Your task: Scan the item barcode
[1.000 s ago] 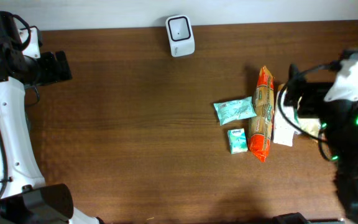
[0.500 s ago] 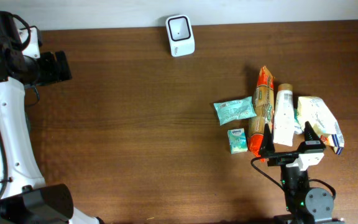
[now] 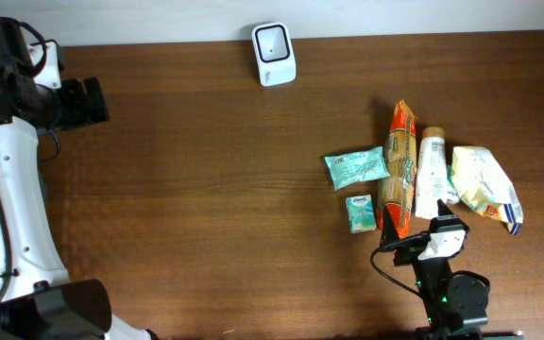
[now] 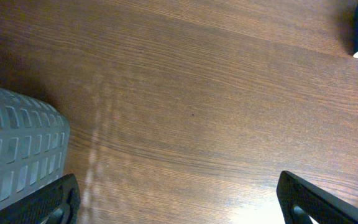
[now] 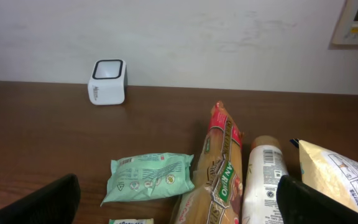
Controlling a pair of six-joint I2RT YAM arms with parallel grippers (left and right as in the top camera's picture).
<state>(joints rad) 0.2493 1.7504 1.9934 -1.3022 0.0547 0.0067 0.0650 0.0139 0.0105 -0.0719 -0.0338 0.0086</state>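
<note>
Both spread wide: left claw (image 4: 176,205), right claw (image 5: 179,205), over brown wooden table (image 3: 206,189); white wall (image 5: 166,31) behind

The table (image 3: 206,189) is dark brown with a fine wood grain. At upper centre, the barcode scanner (image 3: 274,54) is white with a black face. The pasta packet (image 3: 399,170) is orange-red and tan, beside a mint-green tissue pack (image 3: 357,167), a white bottle (image 3: 430,175) and a cream bag (image 3: 484,184) with a blue corner.
</note>
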